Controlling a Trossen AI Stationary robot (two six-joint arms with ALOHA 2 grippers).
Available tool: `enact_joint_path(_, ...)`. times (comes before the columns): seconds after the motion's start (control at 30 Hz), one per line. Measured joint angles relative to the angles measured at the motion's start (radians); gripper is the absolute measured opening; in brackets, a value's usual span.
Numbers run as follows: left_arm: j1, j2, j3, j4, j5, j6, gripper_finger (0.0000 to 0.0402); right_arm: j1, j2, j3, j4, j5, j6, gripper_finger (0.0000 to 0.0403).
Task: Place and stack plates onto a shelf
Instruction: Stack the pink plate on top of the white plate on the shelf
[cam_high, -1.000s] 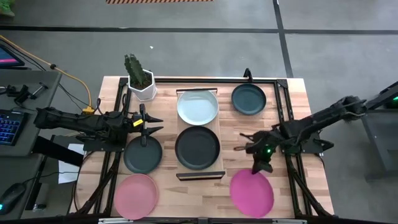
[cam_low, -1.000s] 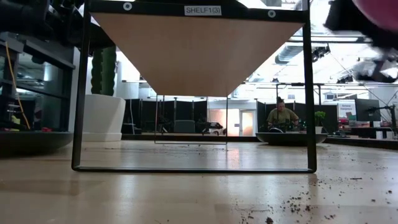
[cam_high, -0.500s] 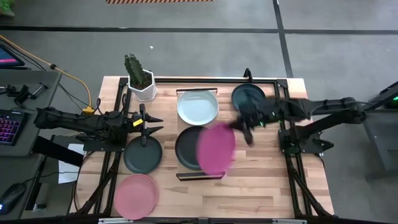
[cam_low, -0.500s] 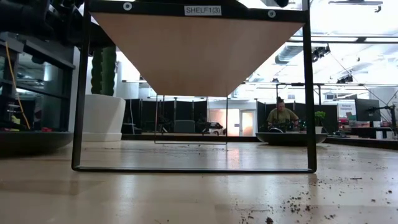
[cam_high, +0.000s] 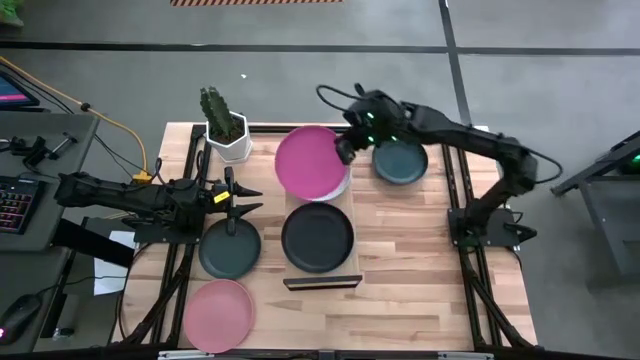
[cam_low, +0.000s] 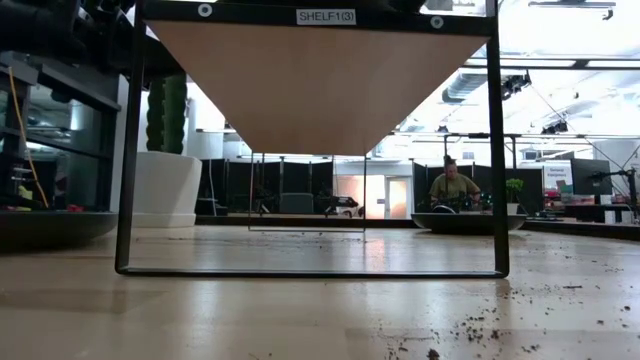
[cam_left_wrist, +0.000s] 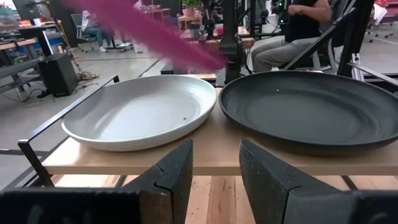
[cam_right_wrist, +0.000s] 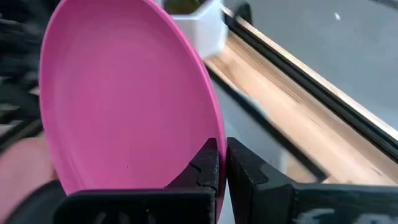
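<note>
The right gripper (cam_high: 343, 152) holds a pink plate (cam_high: 311, 162) clamped by its rim, fingers pinched together on the edge, directly above the pale mint-white plate (cam_high: 342, 186) at the far end of the shelf (cam_high: 354, 232). The plate extends from the gripper toward the left arm's side, so the drop looks straight down. The left gripper (cam_high: 252, 199), fingers apart, waits beside the shelf's left edge.

A robotics lab in an open-plan office hall. The counter (cam_high: 420, 230) stands on a grey floor (cam_high: 520, 90) marked with tape lines, beside a desk with a lit keyboard (cam_high: 14, 200). Beyond it show rows of workstations, monitors (cam_low: 590, 175), exposed ceiling ducts (cam_low: 480, 85) and a seated person (cam_low: 453, 187).
</note>
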Motion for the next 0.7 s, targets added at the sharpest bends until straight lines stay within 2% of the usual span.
enact_joint_path(0.23, 0.000, 0.000, 0.000, -0.012, 0.000, 0.000, 0.0120, -0.111, 0.138, 0.144, -0.173, -0.069, -0.058, 0.0000)
enact_joint_path(0.47, 0.000, 0.000, 0.000, -0.032, 0.000, -0.002, 0.0120, -0.143, 0.150, 0.169, -0.240, -0.181, -0.096, 0.0000)
enact_joint_path(0.7, 0.000, 0.000, 0.000, -0.031, 0.000, -0.003, 0.0120, -0.138, 0.152, 0.170, -0.251, -0.197, -0.114, 0.0000)
